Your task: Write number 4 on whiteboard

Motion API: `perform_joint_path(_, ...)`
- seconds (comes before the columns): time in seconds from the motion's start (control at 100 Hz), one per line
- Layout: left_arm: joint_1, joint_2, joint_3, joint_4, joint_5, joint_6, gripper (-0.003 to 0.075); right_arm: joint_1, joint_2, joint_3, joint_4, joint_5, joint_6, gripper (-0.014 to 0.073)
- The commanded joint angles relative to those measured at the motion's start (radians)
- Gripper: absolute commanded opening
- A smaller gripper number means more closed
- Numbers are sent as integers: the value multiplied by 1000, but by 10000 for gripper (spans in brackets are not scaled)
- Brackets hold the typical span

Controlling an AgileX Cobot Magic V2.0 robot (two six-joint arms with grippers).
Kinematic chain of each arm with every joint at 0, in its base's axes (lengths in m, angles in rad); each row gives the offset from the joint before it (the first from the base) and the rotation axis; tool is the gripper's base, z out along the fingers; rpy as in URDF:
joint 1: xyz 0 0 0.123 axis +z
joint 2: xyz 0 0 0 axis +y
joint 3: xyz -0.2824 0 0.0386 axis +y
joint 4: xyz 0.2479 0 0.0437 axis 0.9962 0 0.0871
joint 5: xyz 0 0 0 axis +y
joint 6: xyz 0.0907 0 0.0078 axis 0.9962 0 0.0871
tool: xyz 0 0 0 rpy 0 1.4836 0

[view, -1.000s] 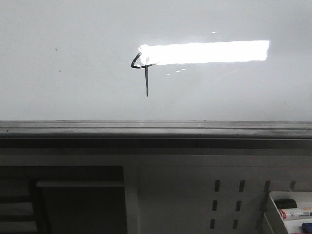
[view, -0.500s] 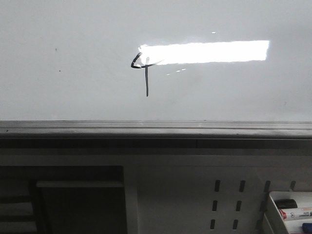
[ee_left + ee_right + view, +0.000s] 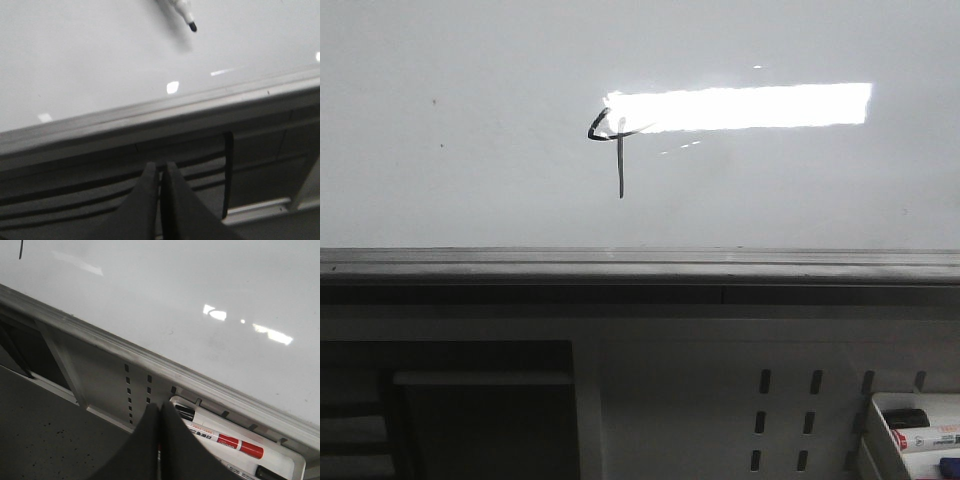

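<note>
Compared with a second ago, nothing has changed on the whiteboard [image 3: 470, 120]: the number 4 [image 3: 615, 150] stands finished beside the bright reflection, so the writing seems done. Only the left wrist view shows a marker tip [image 3: 192, 27]; only the front and right wrist views show the marker tray [image 3: 240, 450]. Both jaws are pressed together, empty

Hard rectangular glare is seen on the whiteboard [image 3: 470, 190] in the front view, washing out the top of the 4 [image 3: 615, 140]. Below the ledge [image 3: 640, 265] everything is dim. Small glare spots are scattered in both wrist views. The fingers [image 3: 150, 200] are rendered dark and soft; grain throughout.
</note>
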Motion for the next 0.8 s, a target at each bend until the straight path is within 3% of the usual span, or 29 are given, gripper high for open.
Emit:
perform_joint_path(0.0, 15, -66, 15, -7, -164, -14, -20, -4, 1, -26, -4, -63, 3, -70)
perform_joint_path(0.22, 17, -233, 208, -87, -510, -14, -20, -4, 1, -26, -4, -63, 3, -70)
perform_joint_path(0.27, 17, -274, 196, -99, -437, -14, -20, -4, 1, -26, -4, -63, 3, -70)
perform_joint_path(0.79, 17, -288, 203, -99, -444, -14, -20, -4, 2, -26, -4, -54, 3, -71)
